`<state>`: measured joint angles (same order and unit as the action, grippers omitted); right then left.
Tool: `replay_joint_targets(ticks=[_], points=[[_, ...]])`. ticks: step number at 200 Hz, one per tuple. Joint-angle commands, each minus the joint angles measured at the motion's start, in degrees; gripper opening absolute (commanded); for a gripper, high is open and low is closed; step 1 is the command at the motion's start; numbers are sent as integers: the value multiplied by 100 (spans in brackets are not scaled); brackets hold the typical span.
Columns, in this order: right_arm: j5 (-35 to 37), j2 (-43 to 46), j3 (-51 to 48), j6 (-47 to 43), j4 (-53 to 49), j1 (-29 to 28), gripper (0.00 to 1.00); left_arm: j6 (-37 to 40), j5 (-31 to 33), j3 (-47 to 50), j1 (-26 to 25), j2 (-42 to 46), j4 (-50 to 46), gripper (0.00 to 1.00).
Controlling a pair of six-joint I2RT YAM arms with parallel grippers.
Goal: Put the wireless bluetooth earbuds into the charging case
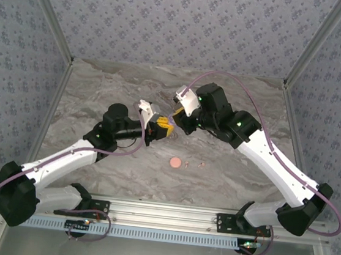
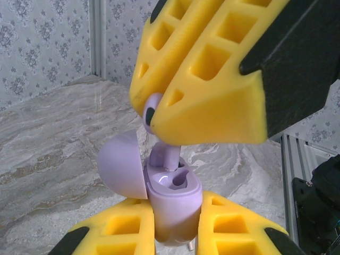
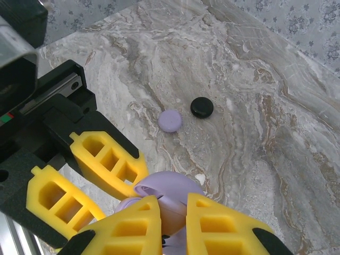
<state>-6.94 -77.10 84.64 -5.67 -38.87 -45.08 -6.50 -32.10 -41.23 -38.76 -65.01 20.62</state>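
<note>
Floral-papered walls box in a marbled grey counter (image 1: pixel 101 83), and above its middle the two arms meet around an open lilac case (image 2: pixel 172 199). The left claw (image 2: pixel 172 228) pinches the case's body from both sides, with the lid (image 2: pixel 121 166) swung back. The right claw (image 3: pixel 172 215), directly above the case, is pressed onto a lilac earbud (image 2: pixel 153 109). The bud's head sits between the fingers and its stem points down into one socket of the case; I cannot tell whether it is fully home. The step in hand looks like seating this bud. Next it likely needs a short straight push along the socket, then a release that does not tip the case. Toward the arm bases from the case lie a pink case (image 1: pixel 175 162) and two tiny buds (image 1: pixel 186 164) just beside it. Beyond the case sit a lilac puck (image 3: pixel 170 120) and a black puck (image 3: pixel 202 107), near each other.
</note>
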Motion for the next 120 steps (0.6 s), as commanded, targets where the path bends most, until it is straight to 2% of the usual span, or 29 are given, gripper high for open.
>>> replay_joint_targets(ticks=[1,120], points=[[-105,222,-50,-105,-126,22,15,97,-7,-183,-34,15,134,0],[-94,124,-166,-75,-68,26,15,62,-30,-181,-52,24,182,0]])
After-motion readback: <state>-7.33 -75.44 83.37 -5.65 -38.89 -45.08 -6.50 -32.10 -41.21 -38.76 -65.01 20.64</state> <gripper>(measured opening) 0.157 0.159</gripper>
